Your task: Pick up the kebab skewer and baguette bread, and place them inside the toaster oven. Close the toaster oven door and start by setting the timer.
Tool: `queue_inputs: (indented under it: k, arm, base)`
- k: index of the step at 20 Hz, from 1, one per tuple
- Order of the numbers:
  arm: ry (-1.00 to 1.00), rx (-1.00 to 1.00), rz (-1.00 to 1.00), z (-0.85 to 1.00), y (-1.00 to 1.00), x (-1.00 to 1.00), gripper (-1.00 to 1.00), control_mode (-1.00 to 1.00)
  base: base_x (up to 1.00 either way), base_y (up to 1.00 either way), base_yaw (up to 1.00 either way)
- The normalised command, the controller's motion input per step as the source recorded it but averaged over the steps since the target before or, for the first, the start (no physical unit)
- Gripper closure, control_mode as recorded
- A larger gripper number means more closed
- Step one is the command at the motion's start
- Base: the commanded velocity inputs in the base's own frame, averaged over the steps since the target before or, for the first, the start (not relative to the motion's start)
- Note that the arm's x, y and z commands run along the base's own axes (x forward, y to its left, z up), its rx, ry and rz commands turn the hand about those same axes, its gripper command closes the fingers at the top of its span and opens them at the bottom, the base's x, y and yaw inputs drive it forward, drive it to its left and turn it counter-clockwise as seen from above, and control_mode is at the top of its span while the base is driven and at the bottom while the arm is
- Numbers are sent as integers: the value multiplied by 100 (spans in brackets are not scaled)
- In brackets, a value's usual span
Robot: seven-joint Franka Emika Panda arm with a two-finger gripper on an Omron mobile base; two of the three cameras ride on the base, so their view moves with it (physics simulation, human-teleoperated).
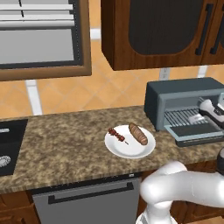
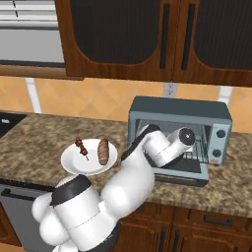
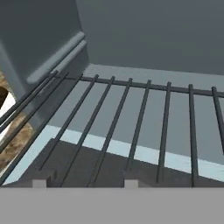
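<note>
Left of the gripper [image 1: 197, 117], well apart: skewer [image 1: 116, 134] and bread [image 1: 138, 133] lie side by side on the plate [image 1: 113, 146], neither loaded yet. Both long axes run parallel, slanting from far-left toward near-right in the left base view. Oven [image 2: 179, 116] door [image 2: 184, 173] is down; the gripper sits over the rack [image 3: 144, 113]. Finger gap: cannot tell. Remaining: both transfers, door, timer.

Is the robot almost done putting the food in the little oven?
Not yet. Done: the toaster oven stands open, its door folded down. In hand: the gripper is at the wire rack in the oven mouth; the pictures don't show it holding any food. Left: the kebab skewer and baguette bread lie on the white plate, so both need moving, then shutting the door and setting the timer.
</note>
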Motion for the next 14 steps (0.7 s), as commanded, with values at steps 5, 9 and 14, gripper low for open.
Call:
queue_inputs:
  k: [5, 9, 14]
  arm:
    - [25, -1, -2, 42, -9, -100, -100, -100]
    - [0, 0, 6, 100, 94, -89, -100, -100]
    - [0, -7, 9, 34, 100, -58, -100, -100]
  base:
    - [0, 0, 0]
    - [0, 0, 0]
    - [0, 0, 0]
